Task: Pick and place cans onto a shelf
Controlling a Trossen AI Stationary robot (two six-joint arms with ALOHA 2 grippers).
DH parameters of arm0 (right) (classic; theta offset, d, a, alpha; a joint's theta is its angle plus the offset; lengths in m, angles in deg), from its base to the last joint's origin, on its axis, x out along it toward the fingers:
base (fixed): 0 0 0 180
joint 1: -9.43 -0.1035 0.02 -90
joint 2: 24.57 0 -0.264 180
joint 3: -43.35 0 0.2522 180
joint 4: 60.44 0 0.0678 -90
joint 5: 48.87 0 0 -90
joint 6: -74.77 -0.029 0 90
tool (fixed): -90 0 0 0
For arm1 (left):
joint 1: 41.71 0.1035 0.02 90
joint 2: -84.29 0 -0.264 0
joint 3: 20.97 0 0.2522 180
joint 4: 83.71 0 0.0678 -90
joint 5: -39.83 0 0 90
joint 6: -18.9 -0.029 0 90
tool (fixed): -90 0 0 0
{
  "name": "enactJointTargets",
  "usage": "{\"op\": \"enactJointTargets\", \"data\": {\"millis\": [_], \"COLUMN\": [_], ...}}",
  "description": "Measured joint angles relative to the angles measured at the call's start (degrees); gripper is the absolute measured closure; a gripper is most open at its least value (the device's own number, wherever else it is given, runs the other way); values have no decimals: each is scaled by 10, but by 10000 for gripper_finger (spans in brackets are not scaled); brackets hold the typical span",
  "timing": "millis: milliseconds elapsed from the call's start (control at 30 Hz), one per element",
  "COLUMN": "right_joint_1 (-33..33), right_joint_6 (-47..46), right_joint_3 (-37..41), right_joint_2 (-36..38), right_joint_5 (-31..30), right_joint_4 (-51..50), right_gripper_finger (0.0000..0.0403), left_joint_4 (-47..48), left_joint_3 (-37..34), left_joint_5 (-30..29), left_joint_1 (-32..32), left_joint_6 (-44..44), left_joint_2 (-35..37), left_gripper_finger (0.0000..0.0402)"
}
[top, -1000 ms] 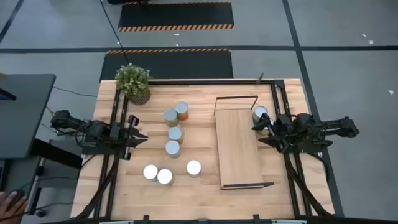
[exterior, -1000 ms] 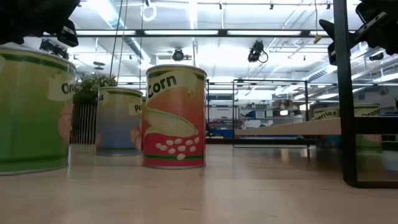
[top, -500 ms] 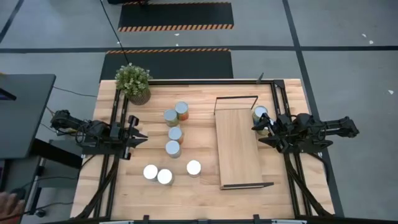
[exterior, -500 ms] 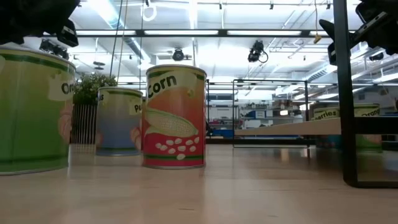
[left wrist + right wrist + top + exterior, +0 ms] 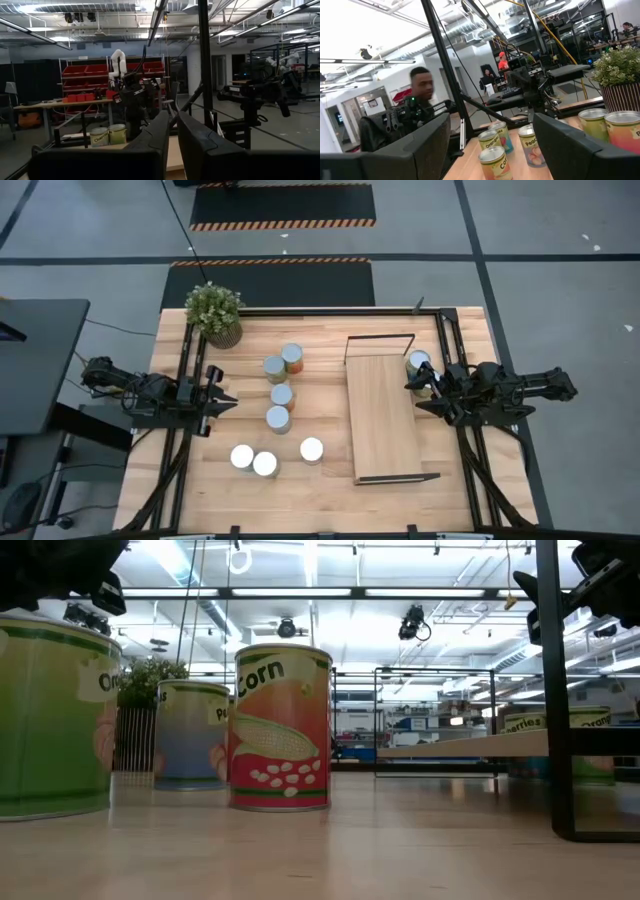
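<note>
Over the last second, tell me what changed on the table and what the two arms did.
Nothing on the table visibly changed. The left gripper is shut and empty at the left edge; the right gripper is open beside the shelf, holding nothing. Seven cans stand where they were on the table left of the shelf, two cans near the right gripper, and the plant in its corner.

Bright overhead strip lights flood the hall; glare whitens the can tops (image 5: pixel 242 457); the wrist views' near fingers (image 5: pixel 155 145) sit dark and soft.
</note>
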Motion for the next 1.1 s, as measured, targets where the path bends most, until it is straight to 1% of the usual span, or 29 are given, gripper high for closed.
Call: {"op": "enactJointTargets", "data": {"millis": [633,667,700,767,800,833,933,1100], "right_joint_1": [0,0,0,0,0,0,0,0], "right_joint_6": [0,0,0,0,0,0,0,0], "right_joint_3": [0,0,0,0,0,0,0,0], "right_joint_2": [0,0,0,0,0,0,0,0], "right_joint_5": [0,0,0,0,0,0,0,0], "right_joint_4": [0,0,0,0,0,0,0,0], "right_gripper_finger": [112,112,112,112,112,112,112,112], "left_joint_4": [-1,-5,-9,-13,-17,-23,-30,-39], "left_joint_3": [0,0,0,0,0,0,0,0], "left_joint_5": [0,0,1,6,5,-1,-20,-24], "left_joint_1": [0,0,-1,-2,-2,-1,2,2], "left_joint_6": [0,7,36,129,162,178,180,179], "left_joint_2": [0,0,0,0,0,0,0,0], "left_gripper_finger": [356,356,356,356,356,356,356,356]}}
